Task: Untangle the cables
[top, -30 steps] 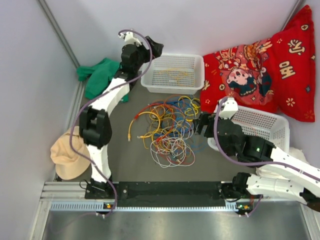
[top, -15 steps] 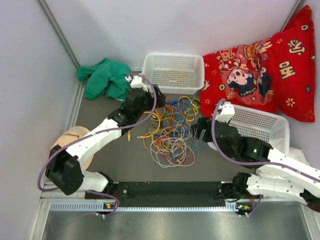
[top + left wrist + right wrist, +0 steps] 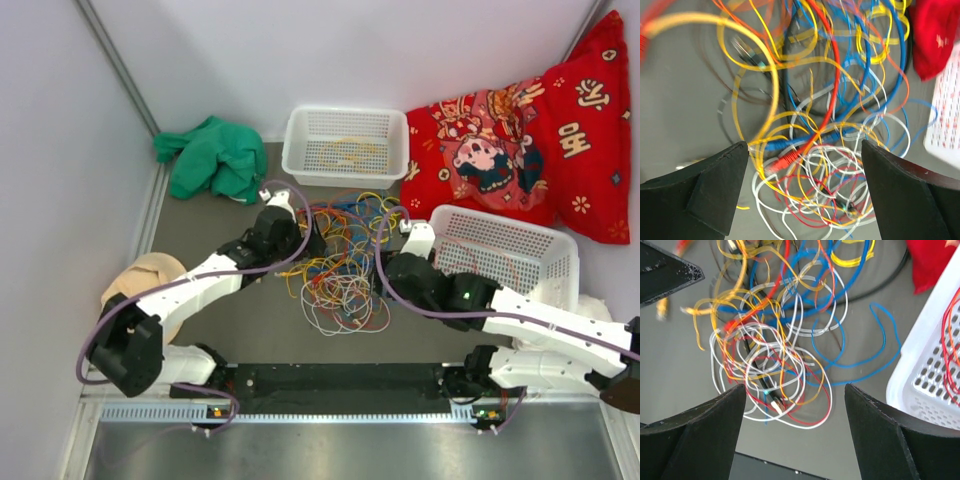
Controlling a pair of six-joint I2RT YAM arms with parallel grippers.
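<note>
The cables (image 3: 340,260) lie in one tangled heap of yellow, red, orange, blue and white loops on the grey table. My left gripper (image 3: 306,241) hangs over the heap's left edge. It is open and empty in the left wrist view (image 3: 805,192), with a red plug (image 3: 782,161) and white loops between the fingers (image 3: 715,195). My right gripper (image 3: 386,270) hangs at the heap's right edge. It is open and empty in the right wrist view (image 3: 795,432), above white and red loops (image 3: 775,385).
A white basket (image 3: 345,170) holding yellow cable stands behind the heap. A second white basket (image 3: 545,250) stands at the right, with red and orange cable in it (image 3: 952,340). A red cushion (image 3: 520,130), green cloth (image 3: 210,155) and beige cloth (image 3: 140,290) lie around.
My left arm swung from the back basket down to the heap's left side. My right arm moved left, closer to the heap. Both grippers stay open.
</note>
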